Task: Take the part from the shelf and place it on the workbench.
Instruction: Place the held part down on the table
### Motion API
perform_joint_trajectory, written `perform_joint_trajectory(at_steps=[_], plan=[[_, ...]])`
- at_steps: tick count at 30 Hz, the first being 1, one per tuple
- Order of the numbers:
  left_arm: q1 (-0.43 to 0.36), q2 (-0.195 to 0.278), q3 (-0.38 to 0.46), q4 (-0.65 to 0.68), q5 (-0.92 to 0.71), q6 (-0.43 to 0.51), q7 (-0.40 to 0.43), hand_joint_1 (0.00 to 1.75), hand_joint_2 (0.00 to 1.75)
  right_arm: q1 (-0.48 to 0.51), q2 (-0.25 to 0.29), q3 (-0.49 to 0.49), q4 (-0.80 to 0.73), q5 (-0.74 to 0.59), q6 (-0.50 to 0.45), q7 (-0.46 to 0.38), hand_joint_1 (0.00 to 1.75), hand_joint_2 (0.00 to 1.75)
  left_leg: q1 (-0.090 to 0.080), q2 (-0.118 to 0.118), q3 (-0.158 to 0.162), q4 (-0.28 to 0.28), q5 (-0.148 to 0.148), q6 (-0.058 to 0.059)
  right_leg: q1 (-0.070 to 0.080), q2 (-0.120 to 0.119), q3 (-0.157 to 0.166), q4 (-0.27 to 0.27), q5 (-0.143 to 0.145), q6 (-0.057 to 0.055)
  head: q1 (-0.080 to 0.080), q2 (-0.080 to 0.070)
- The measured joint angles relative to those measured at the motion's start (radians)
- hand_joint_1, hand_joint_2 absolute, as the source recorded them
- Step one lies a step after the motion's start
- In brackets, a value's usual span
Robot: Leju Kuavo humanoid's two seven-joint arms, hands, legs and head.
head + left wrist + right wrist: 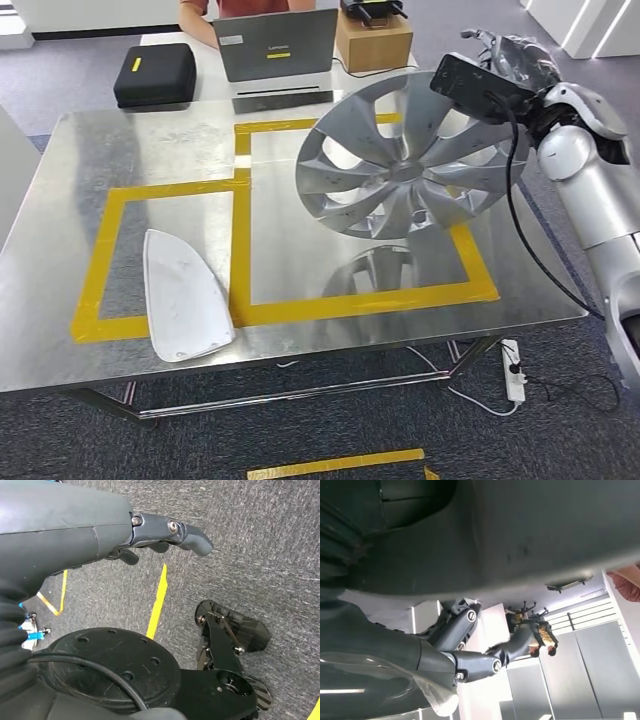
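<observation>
A steel workbench (317,240) marked with yellow tape (240,240) stood on grey carpet; one silver wheel cover (404,165) hung tilted above it, gripped at its far rim by the right hand (521,60); one white panel (183,295) lay flat nearby; the left hand (166,532) hung empty, fingers extended.
</observation>
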Motion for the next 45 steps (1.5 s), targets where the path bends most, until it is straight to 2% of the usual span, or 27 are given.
perform_joint_trajectory(at_steps=[16,20,25,33,39,45], plan=[[0.0,0.002,0.0,0.0,-0.016,-0.025,0.023,0.0,0.0,0.017,0.004,-0.021,-0.011,0.022,-0.004,-0.003,0.0,0.0,0.0,0.0,0.0,0.0,0.0,0.0,0.0,0.0,0.0,0.0,0.0,0.0,0.0,0.0],[0.0,0.002,0.0,0.0,-0.011,-0.029,0.034,0.0,0.0,0.016,0.004,-0.03,-0.008,-0.006,0.074,0.007,0.0,0.0,0.0,0.0,-0.001,0.0,0.0,0.0,0.0,0.0,0.0,0.0,0.0,0.0,0.0,0.0],[0.0,0.002,0.016,0.0,0.028,-0.024,0.042,0.0,0.0,-0.058,0.011,-0.008,0.098,-0.13,0.296,0.064,0.0,0.0,0.0,-0.001,-0.002,0.0,0.0,0.0,0.0,-0.002,0.0,0.0,0.0,0.0,0.0,0.0],[-0.003,0.002,0.062,0.0,0.07,-0.011,0.045,0.0,0.0,-0.198,0.032,0.038,0.303,-0.312,0.453,0.147,0.0,0.0,0.0,-0.002,-0.001,0.0,0.0,0.0,0.0,-0.002,-0.002,0.0,0.0,0.0,0.0,0.0],[-0.004,0.001,0.09,0.0,0.088,-0.004,0.045,0.0,0.0,-0.259,0.027,0.086,0.371,-0.473,0.487,0.201,0.0,0.0,-0.001,-0.002,-0.001,0.0,0.0,0.0,0.0,-0.001,-0.003,0.0,0.0,0.0,0.0,0.0],[-0.005,-0.001,0.115,0.0,0.104,-0.004,0.037,0.0,0.0,-0.305,-0.024,0.185,0.381,-0.678,0.506,0.267,0.0,0.0,-0.001,-0.001,-0.001,0.001,0.0,0.0,0.0,-0.001,-0.003,0.0,0.0,0.0,0.0,0.0]])
